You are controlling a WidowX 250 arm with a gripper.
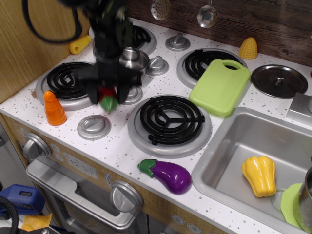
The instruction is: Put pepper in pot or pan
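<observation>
My gripper is blurred by motion and hangs above the counter between the front left burner and the centre burner. It is shut on the red pepper, whose green stem cap points down and hangs below the fingers. The shiny steel pot sits just behind and to the right of the gripper, partly hidden by the arm. The pepper is in the air, clear of the counter.
An orange carrot cone stands at the front left. A purple eggplant lies near the front edge. A green cutting board, a dark lid and a yellow corn are to the right. A yellow bell pepper lies in the sink.
</observation>
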